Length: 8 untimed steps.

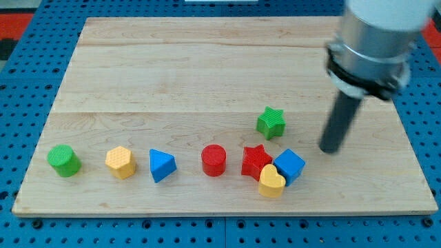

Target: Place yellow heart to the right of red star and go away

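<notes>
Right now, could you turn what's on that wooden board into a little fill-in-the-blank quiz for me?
1. The yellow heart touches the red star and the ____ cube.
2. The block farthest toward the view's left is the green ____.
3. The red cylinder sits between the red star and the blue ____.
4. My tip is at the view's ____ of the green star.

Missing words: blue; cylinder; triangle; right
</notes>
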{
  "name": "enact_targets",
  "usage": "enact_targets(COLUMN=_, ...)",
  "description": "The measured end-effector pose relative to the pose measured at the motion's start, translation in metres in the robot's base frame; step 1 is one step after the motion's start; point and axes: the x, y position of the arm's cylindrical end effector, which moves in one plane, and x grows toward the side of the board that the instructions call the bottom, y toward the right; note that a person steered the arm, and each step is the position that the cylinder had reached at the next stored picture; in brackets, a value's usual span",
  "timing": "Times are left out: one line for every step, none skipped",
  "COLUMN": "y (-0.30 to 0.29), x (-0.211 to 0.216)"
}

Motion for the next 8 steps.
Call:
enact_targets(y=0.002, x=0.074)
enact_targets(y=-0.035, x=0.073)
enact_targets(y=-0.074, x=0.064)
enact_targets(y=-0.092, x=0.064)
enact_targets(y=-0.098, x=0.032)
enact_targets(y=-0.098, x=-0.004)
enact_targets(y=-0.098, x=-0.019)
enact_targets(y=-0.098, x=0.008)
